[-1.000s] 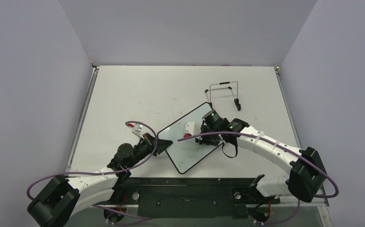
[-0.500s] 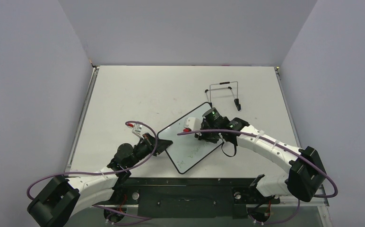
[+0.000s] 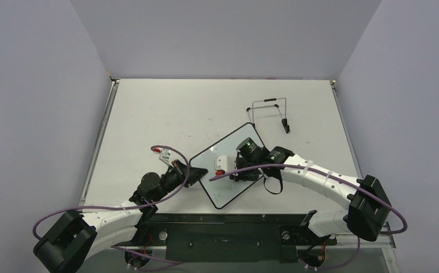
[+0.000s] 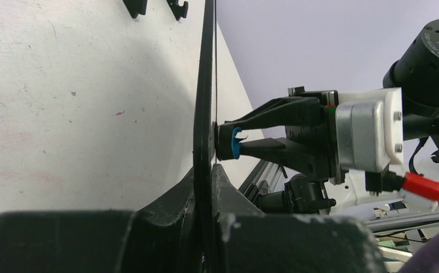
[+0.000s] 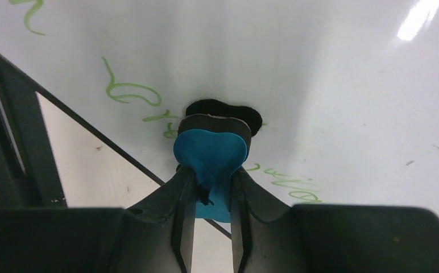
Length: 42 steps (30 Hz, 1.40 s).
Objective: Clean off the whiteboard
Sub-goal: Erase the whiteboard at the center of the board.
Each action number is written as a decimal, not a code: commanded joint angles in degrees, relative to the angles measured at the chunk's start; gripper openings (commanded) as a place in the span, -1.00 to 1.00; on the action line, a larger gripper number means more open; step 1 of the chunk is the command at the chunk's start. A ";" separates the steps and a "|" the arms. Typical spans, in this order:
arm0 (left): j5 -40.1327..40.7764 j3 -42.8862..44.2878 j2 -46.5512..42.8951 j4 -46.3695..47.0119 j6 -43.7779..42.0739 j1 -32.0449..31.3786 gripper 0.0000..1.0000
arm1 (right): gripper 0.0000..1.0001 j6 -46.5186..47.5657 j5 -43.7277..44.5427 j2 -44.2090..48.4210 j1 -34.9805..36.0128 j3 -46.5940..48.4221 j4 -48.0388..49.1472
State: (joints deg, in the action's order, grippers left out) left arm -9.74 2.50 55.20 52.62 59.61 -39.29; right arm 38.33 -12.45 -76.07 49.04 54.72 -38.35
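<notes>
The whiteboard (image 3: 224, 190) is held turned like a diamond above the table, and green handwriting (image 5: 127, 91) still shows on it. My left gripper (image 3: 195, 172) is shut on the board's left corner. In the left wrist view the black frame (image 4: 206, 85) runs edge-on between that gripper's (image 4: 207, 173) jaws. My right gripper (image 3: 234, 173) hovers over the board's middle, shut on a small blue-black eraser (image 5: 210, 149). The eraser's dark felt presses on the white surface (image 5: 319, 68) beside the green marks (image 5: 288, 185). From the left wrist the eraser (image 4: 234, 142) shows against the board face.
A wire stand (image 3: 268, 111) with black feet rests on the table behind the board, towards the right. Grey walls close in the table on three sides. A black mounting rail (image 3: 223, 230) runs along the near edge between the arm bases.
My right gripper has slid the eraser across the board towards the near left. The left gripper and the board have stayed put.
</notes>
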 commanded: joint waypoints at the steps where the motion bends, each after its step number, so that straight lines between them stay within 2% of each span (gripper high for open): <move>1: -1.11 2.50 -0.41 10.46 1.00 -0.14 -1.00 | -1.00 0.49 -1.93 -1.12 1.06 2.12 -0.64; 5: -2.03 3.03 0.74 10.15 0.29 -0.20 -1.00 | -1.00 -7.53 9.63 -1.53 -2.73 2.91 6.54; 8: -2.44 3.36 1.17 9.78 -0.05 -0.18 -1.00 | -1.00 -10.11 11.58 -1.53 -5.38 3.49 8.52; 10: -2.38 3.43 1.36 9.52 -0.35 -0.21 -1.00 | -1.00 -9.14 10.54 -0.62 -5.59 2.91 8.03; 15: -1.71 3.26 1.32 9.20 -0.46 -0.19 -1.00 | -1.00 -0.15 -6.49 1.36 -4.22 2.99 -1.27; 18: -1.67 3.50 1.36 9.23 -0.39 -0.25 -1.00 | -1.00 2.19 -6.49 0.44 -1.57 2.09 -3.45; 24: -1.81 3.59 0.68 9.36 -0.05 -0.26 -1.00 | -1.00 0.13 -1.11 -2.54 2.25 2.65 -1.24; 26: -1.85 3.49 0.29 9.16 -0.07 -0.25 -1.00 | -1.00 -3.13 6.37 -2.63 1.45 2.36 2.48; 31: -2.09 3.47 0.89 9.58 -0.15 -0.21 -1.00 | -1.00 -11.55 17.40 -1.42 -2.92 1.67 11.55; 34: -2.38 3.63 2.20 11.23 0.17 -0.25 -1.00 | -1.00 -10.87 13.83 -0.79 -2.87 0.96 10.82; 40: -2.43 3.67 2.45 11.65 0.33 -0.26 -1.00 | -1.00 -0.29 -2.43 -1.90 2.42 1.68 -0.31; 42: -2.32 3.65 2.04 11.31 0.22 -0.24 -1.00 | -1.00 1.08 -4.18 -2.66 2.96 2.20 -2.35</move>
State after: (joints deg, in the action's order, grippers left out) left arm -11.31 2.63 58.65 53.41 58.74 -39.29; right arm 34.06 -7.86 -78.63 49.89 55.83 -34.89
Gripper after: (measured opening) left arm 0.027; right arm 0.188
